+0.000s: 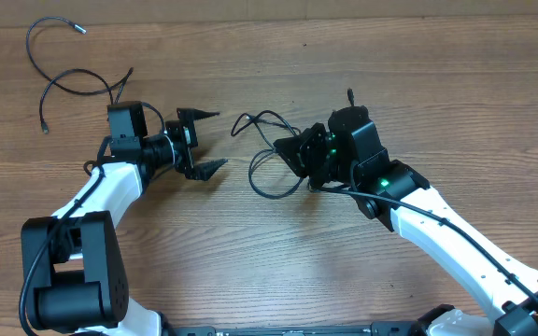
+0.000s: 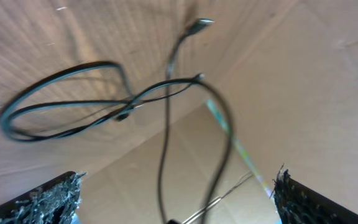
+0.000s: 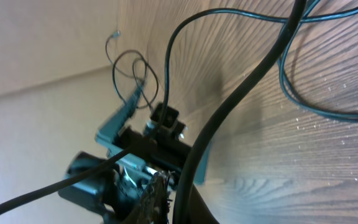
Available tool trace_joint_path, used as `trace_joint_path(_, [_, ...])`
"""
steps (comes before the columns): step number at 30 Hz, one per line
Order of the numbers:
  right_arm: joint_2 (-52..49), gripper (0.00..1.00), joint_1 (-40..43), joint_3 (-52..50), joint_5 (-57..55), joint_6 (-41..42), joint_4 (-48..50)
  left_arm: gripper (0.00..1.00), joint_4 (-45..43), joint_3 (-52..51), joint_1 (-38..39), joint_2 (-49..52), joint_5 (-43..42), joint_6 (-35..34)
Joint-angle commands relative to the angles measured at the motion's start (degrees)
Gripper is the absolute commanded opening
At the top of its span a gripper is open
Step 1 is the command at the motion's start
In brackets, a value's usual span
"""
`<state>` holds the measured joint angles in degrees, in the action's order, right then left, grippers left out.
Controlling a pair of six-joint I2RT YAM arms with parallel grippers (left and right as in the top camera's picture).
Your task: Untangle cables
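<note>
So, far left of the table (image 1: 250, 271), up near the back edge, one loose cable (image 1: 75, 82) lay on its own. It curled in a couple of open loops, with a silvery plug (image 1: 80, 29) at its top end and its other end trailing down toward the left edge. One bit of it ran just beside the wrist of the left arm (image 1: 110, 182), and it was well apart from the other cords.

The left jaws were spread as wide as they go with nothing between them. They pointed right, with a strip of bare wood between them and the tangle (image 1: 267, 159). On the left wrist camera you could see both fingertips (image 2: 48, 199) down in the bottom corners and the cords out ahead, untouched.

The tangle sat around the middle of the table. It was a few thin black loops crossing over each other, the biggest one bulging toward the front. I couldn't tell how many cords were in there.

The right jaws were clamped shut on the right side of that tangle. On the right wrist camera a cord ran straight out from the tips and up across the wood, so it looked pinched. The right arm (image 1: 456, 233) reached in from the lower right corner.
</note>
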<state>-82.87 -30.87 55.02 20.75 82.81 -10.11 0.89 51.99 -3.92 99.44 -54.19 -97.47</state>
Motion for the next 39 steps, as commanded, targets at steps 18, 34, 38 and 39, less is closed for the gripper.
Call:
trace_joint_path(18, [0.5, 0.04, -4.52, 1.2, 16.28, -13.92, 11.76, 1.0, -5.29, -0.42, 11.32, -0.46, 2.27, -10.27])
trace_joint_path(34, [0.5, 0.04, -7.54, 1.2, 19.41, -24.0, 6.08, 0.44, -13.25, -0.42, 9.29, -0.46, -2.38, 19.8])
trace_joint_path(38, [0.5, 0.08, -7.54, 1.2, 19.12, -24.72, 3.8, 0.11, -13.16, -0.42, 6.19, -0.46, -5.9, 26.16])
trace_joint_path(39, [0.5, 0.13, -7.54, 1.2, 18.93, -24.87, 3.58, 0.04, -13.14, -0.42, 5.6, -0.46, -6.19, 26.62])
